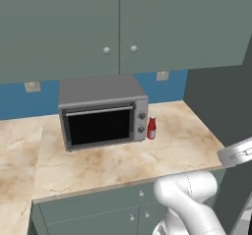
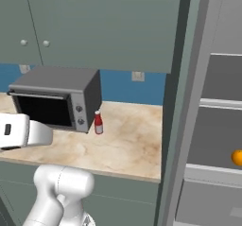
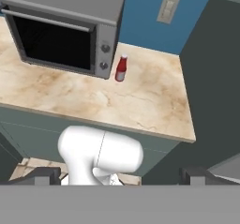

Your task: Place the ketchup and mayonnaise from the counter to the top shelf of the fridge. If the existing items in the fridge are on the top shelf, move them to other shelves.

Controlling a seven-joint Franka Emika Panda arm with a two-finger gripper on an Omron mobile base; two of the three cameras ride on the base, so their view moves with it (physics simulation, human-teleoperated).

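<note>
One ketchup bottle (image 1: 151, 128) stands upright on the desk (image 1: 123, 160) in the left base view, just beside the lower right corner of the toaster oven (image 1: 103, 112), toward the back wall and well in from the desk's front edge; no mayonnaise jar can be made out here. From the right base view the same bottle (image 2: 98, 123) sits near the oven's (image 2: 56, 99) front corner, while the open fridge (image 2: 217, 126) at the right shows an orange fruit (image 2: 237, 157) on a lower shelf (image 2: 208, 172), its top shelf (image 2: 221, 102) bare as far as it can be seen. Looking down from the hand view, the gripper (image 3: 119, 176) hangs well apart from the bottle (image 3: 121, 68), its tips spread wide and holding nothing. Judging by its look, the bottle is light, stiff plastic, smooth and easy to tip; a hold around the mid-body, below the cap, seems safest.
</note>
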